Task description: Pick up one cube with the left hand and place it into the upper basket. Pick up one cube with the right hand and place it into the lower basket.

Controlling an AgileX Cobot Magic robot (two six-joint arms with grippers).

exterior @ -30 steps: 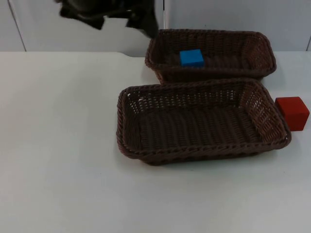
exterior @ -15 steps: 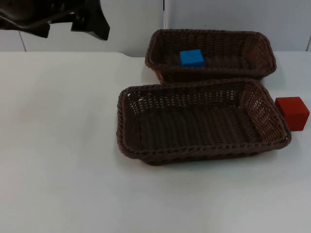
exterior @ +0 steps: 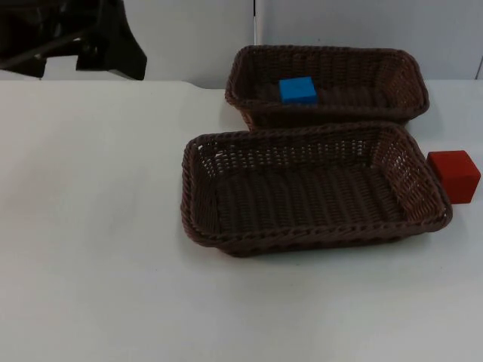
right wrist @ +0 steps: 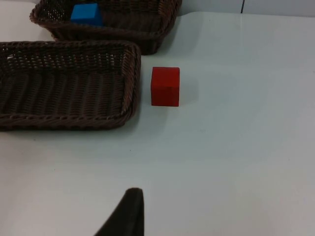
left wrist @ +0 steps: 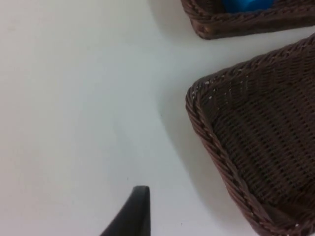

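- Top view: two dark brown wicker baskets stand on the white worktop [exterior: 90,264], the upper basket [exterior: 407,72] at about 1 o'clock from the picture's centre and the lower basket [exterior: 198,197] just in front of it, their long rims touching or nearly so.
- A blue cube [exterior: 297,90] lies inside the upper basket, toward its 9 o'clock end.
- A red cube [exterior: 454,176] sits on the worktop just beside the lower basket's 3 o'clock end, outside it, upright on one face.
- The lower basket holds nothing.
- The left arm [exterior: 68,38] hangs at 10 o'clock over the worktop's far edge, well apart from both baskets; whether its fingers are spread or closed I cannot tell.
- Left wrist view: one black fingertip [left wrist: 133,214] hovers over bare worktop near a corner of the lower basket.
- Right wrist view: a black fingertip [right wrist: 125,214] hangs above bare worktop, with the red cube well ahead of it; how far these fingers are spread I cannot tell.
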